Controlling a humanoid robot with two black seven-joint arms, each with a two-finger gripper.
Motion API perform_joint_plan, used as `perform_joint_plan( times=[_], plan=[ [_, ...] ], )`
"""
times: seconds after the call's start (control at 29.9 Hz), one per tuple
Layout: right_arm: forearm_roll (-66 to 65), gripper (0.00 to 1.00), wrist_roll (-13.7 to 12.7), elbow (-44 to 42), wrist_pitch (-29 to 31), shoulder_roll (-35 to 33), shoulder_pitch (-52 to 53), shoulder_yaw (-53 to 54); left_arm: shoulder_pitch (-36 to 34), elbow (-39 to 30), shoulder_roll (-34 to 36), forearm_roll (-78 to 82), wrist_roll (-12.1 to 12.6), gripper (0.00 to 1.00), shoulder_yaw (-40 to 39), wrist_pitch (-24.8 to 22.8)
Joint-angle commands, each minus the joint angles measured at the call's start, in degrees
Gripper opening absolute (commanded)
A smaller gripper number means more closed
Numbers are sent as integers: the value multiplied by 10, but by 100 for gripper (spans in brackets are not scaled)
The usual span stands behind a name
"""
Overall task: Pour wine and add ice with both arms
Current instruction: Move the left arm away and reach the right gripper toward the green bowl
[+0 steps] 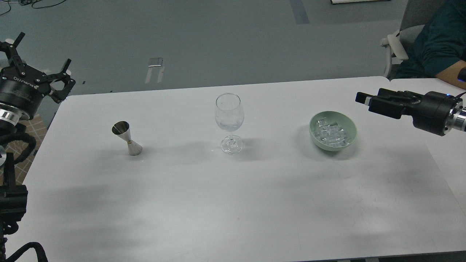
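Observation:
A clear wine glass (229, 116) stands upright at the table's middle. A steel jigger (127, 138) stands to its left. A pale green bowl (350, 125) to the right holds several clear ice cubes (330, 132). My left gripper (40, 51) is open and empty, raised beyond the table's far left corner, well away from the jigger. My right gripper (366, 99) points left, level, just right of the bowl and above the table; it is seen side-on, so its fingers cannot be told apart.
The white table (233, 203) ends at a far edge just behind the glass. A person in a dark green top (435, 47) sits on a chair (395, 42) at the far right corner.

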Motion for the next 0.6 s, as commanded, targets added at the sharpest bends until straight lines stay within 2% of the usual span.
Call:
perform_joint_plan(
  times=[0.0,0.07,0.3,0.47,0.57],
  plan=[
    [-47,100,-1,-41,-25,42,-22,0,-18,-6,5,65,-48,98,29,0],
    [-53,100,-1,-68,-29,65,-26,0,-22,-10,5,76,-60,98,43,1],
    [-92,100,-9,-152,-29,141,-31,0,-61,-8,14,81,-63,98,46,3],
    [-93,100,-10,-189,-24,188,-25,-7,-62,-7,20,84,-63,98,48,3],
    [-97,93,-12,-218,-24,224,-22,-20,-61,-8,22,83,-63,98,53,2]
  ],
)
